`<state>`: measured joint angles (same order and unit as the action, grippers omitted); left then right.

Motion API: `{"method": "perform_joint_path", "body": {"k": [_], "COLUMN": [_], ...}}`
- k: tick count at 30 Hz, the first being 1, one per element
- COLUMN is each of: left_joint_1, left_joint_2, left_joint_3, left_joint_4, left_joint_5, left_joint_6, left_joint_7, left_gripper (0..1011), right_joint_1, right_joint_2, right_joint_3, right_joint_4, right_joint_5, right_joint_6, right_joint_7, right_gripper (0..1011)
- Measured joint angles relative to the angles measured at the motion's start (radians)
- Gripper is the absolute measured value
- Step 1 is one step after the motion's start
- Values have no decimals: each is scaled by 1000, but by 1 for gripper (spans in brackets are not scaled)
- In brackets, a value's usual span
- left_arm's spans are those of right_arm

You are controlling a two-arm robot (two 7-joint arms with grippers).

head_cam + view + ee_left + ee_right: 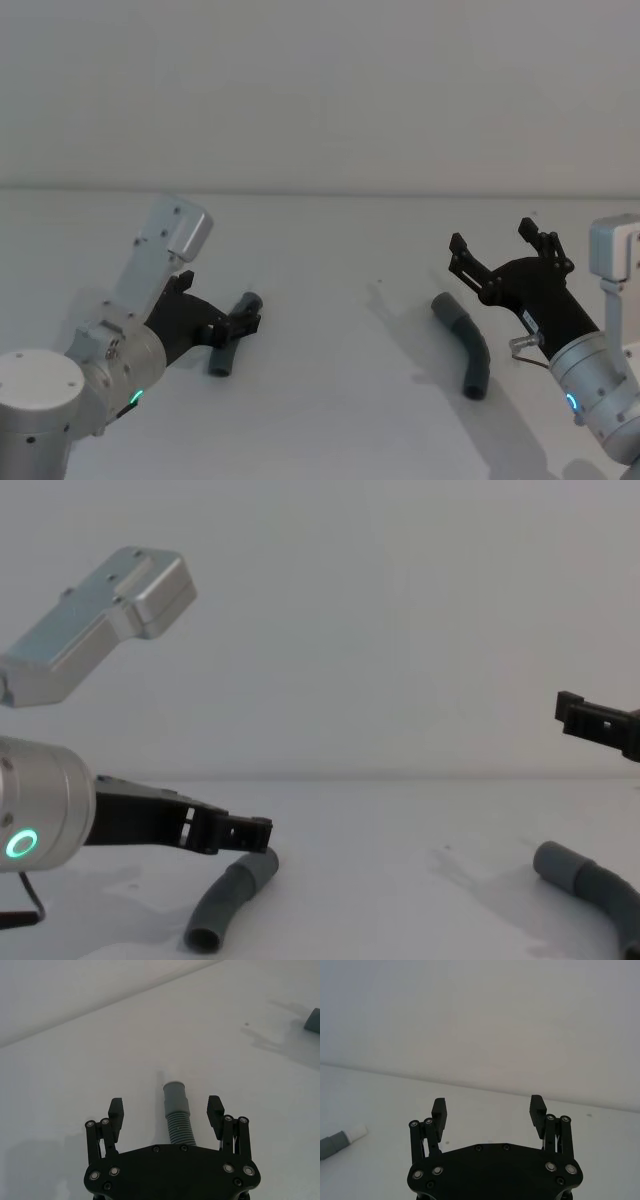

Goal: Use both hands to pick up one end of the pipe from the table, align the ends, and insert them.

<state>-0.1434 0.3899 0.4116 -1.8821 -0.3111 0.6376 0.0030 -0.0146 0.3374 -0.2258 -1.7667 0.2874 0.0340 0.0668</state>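
Arms (100, 365): silver, round, glowing green rings (22, 843).
Left hand (245, 322), right hand (490, 235): black, silver screws (228, 1167).
Right wrist: maybe a thin wire (525, 345).

The plain white tabletop (340, 410) carries two bent grey tubes lying well apart: the left tube (221, 360) and the right tube (474, 350).

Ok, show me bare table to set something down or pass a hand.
The widest free patch of table lies in the middle, between the left pipe piece and the right pipe piece. The strip behind both pieces, toward the far edge, is bare too. It is crowded at the left gripper, open astride its piece, and near the open right gripper.
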Motion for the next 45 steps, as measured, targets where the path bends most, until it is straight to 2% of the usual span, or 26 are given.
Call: {"method": "perform_joint_path", "body": {"k": [18,29,45], "left_joint_1": [-35,-69,-82], "left_joint_2": [-51,-75,-103], "left_joint_3": [-25,-8,9], "left_joint_4": [69,113,133], "left_joint_5": [-24,-24,-6], "left_joint_6": [59,79,121], "left_joint_7": [-8,-31,-28], "left_gripper": [1001,1001,1001], "right_joint_1": [0,0,0], "right_joint_2": [0,0,0], "right_joint_3": [0,0,0], "right_joint_4": [0,0,0], "right_joint_5": [0,0,0], "right_joint_6": [0,0,0], "right_joint_7": [0,0,0], "right_gripper": [1003,1003,1003]}}
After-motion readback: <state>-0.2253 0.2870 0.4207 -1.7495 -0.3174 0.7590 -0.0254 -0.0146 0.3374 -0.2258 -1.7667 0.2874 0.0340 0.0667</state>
